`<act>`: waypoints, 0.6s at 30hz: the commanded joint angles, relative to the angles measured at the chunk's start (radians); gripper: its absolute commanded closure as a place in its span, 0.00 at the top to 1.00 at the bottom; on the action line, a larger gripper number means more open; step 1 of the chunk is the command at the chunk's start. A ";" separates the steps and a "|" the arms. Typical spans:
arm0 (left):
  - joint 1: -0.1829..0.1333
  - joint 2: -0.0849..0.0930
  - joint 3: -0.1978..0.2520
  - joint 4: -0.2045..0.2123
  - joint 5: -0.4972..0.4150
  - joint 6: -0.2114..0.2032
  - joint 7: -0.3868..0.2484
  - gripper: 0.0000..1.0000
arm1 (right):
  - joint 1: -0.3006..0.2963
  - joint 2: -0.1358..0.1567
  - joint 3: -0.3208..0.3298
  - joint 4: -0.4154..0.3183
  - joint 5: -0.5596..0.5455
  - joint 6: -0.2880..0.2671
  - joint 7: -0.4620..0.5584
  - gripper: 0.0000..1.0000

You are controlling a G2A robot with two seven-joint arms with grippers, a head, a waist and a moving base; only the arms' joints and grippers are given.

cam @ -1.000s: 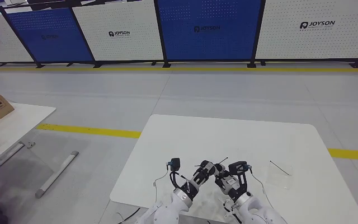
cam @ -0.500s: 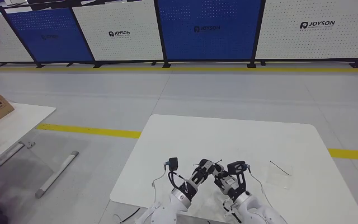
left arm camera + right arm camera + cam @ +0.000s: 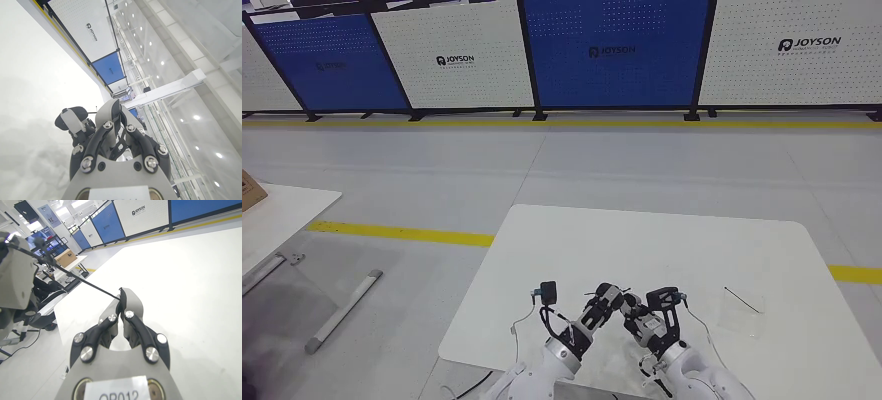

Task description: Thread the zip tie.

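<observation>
At the worktop's [image 3: 662, 250] six o'clock edge, the left gripper [image 3: 118, 111] and right gripper [image 3: 121, 298] are each pinching the black zip tie [image 3: 79, 279] stretched between them.

left claw [image 3: 118, 113]: clamped on zip tie [image 3: 91, 113] | right claw [image 3: 74, 115]: clamped on it too

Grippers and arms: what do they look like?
The left gripper and right gripper match: light grey finger shells, black ribbed pads, black curved links with silver bolts, a white label at the base. The left arm and right arm are white with black joints; a thin cable loops to a black module on each wrist.
</observation>
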 commanded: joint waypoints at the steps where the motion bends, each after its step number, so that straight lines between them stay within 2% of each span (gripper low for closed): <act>1: 0.002 0.000 0.000 -0.002 0.001 -0.002 0.000 0.00 | 0.001 0.000 -0.001 0.001 0.000 0.001 0.000 0.00; 11: 0.011 0.001 0.002 -0.007 0.006 -0.014 0.006 0.00 | 0.008 -0.002 -0.008 0.011 0.004 -0.001 -0.002 0.00; 13: 0.011 0.000 0.001 -0.001 -0.004 0.007 0.012 0.00 | 0.007 -0.002 -0.008 0.009 0.018 -0.014 -0.008 0.00; 14: 0.007 -0.001 0.002 0.001 -0.011 0.018 0.015 0.00 | 0.007 -0.002 -0.006 0.009 0.023 -0.020 -0.010 0.66; 15: 0.000 -0.002 0.002 0.007 -0.021 0.029 0.019 0.00 | 0.005 -0.001 -0.001 0.007 0.026 -0.021 -0.013 1.00; 18: -0.013 -0.005 -0.001 0.021 -0.049 0.044 0.029 0.00 | -0.012 0.002 0.017 -0.005 0.044 -0.032 -0.036 1.00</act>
